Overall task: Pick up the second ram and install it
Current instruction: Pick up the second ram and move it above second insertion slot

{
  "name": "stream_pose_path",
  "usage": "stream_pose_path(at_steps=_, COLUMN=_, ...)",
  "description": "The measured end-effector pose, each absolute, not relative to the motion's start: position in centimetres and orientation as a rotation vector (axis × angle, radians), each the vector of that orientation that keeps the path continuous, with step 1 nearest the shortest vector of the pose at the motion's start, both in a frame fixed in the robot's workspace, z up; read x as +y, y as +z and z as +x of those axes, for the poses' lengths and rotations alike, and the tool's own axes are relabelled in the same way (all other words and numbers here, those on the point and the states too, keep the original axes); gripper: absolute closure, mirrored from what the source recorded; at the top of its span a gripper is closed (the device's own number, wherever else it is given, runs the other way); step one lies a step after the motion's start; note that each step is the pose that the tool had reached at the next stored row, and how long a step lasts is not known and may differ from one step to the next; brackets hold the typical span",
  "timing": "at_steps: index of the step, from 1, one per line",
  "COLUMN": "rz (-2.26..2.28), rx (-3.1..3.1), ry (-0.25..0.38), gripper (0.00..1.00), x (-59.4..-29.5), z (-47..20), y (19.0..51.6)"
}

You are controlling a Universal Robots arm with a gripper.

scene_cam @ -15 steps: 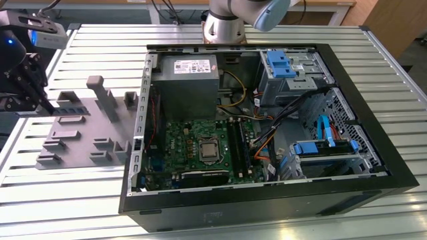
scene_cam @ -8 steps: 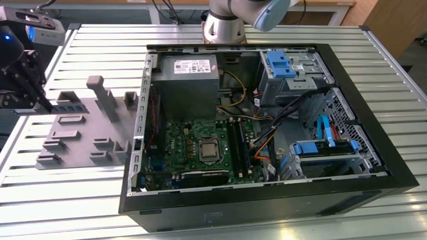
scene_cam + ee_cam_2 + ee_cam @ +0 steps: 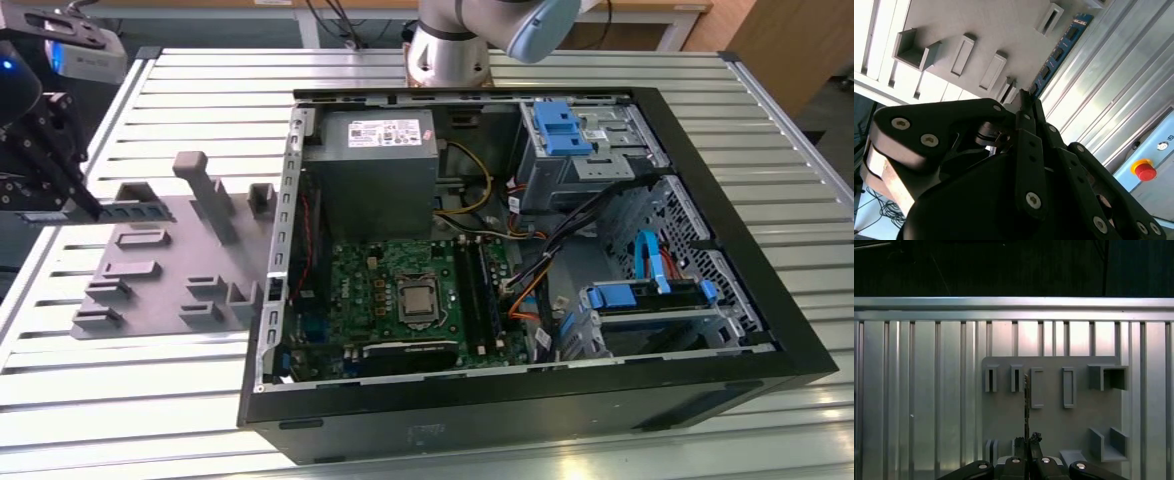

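Second ram [image 3: 1026,400] is pinched near its middle between the claw's [image 3: 1027,441] fingertips, which are clamped tight on it. Part of its length juts straight out ahead of them, edge-on in the first wrist view, while the second wrist view shows its black chips. A slatted metal table [image 3: 160,400] spreads beneath the claw. An open computer case [image 3: 534,400] stands well apart from the claw, toward the exterior view's right, its motherboard [image 3: 387,270] facing up. A grey slotted fixture [image 3: 1054,430] lies just under the claw, and the strip reaches out over its pockets
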State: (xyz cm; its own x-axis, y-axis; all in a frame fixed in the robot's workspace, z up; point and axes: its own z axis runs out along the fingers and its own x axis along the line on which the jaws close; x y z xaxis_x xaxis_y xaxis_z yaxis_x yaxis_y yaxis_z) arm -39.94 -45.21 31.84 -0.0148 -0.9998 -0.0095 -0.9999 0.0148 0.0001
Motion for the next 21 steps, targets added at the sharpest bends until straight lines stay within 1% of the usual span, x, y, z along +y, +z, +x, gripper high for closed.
stream_pose_path(at_steps=21, rz=-2.2, rx=2.233, ry=0.01, gripper=0.86, x=-45.0, z=-39.9, y=34.2)
